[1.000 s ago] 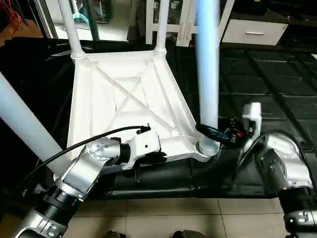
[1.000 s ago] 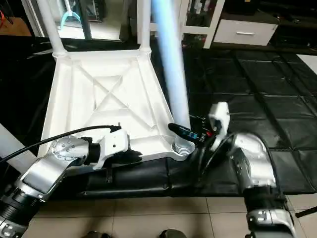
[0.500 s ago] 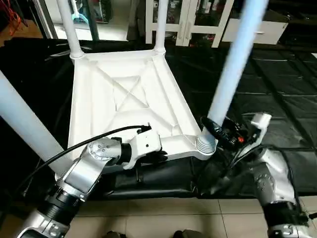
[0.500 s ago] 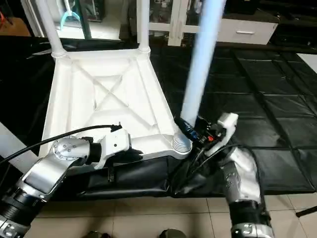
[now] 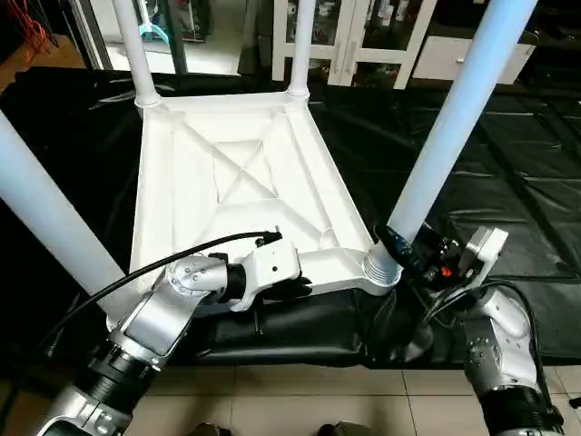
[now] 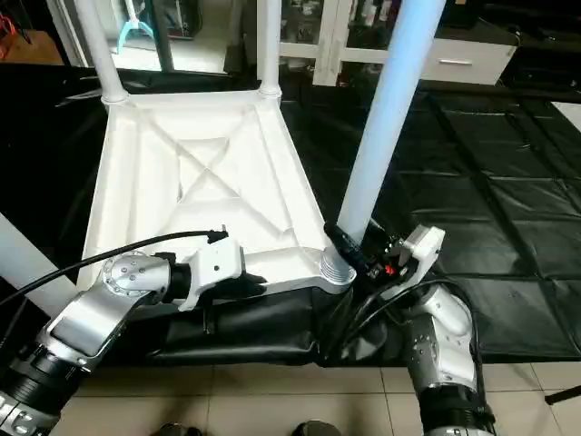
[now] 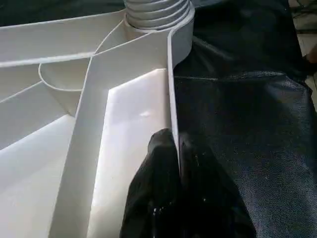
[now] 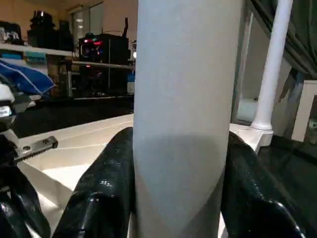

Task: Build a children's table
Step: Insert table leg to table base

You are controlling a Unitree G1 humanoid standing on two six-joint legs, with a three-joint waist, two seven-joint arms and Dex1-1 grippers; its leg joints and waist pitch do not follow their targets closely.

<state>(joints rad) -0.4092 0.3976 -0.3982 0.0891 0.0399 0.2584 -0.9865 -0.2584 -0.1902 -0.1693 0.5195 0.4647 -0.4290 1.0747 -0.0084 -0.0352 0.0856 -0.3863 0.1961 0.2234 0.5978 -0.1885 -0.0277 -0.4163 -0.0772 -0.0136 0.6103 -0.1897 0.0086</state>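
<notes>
So the table top is lying upside down on a black mat with all four corner sockets filled. The right gripper clamps the near-right leg, which leans right, just above its socket, while the left gripper pinches the top's near rim.

1. The white table top lies upside down on black sheeting, its diagonal ribs facing up.
2. Two legs stand upright in the top's far corner sockets.
3. At the top's near right corner, a leg sits in the ribbed socket and leans away to the right.
4. The right hand grips that leg just above the socket.
5. The left hand pinches the top's near edge, left of the socket.
</notes>
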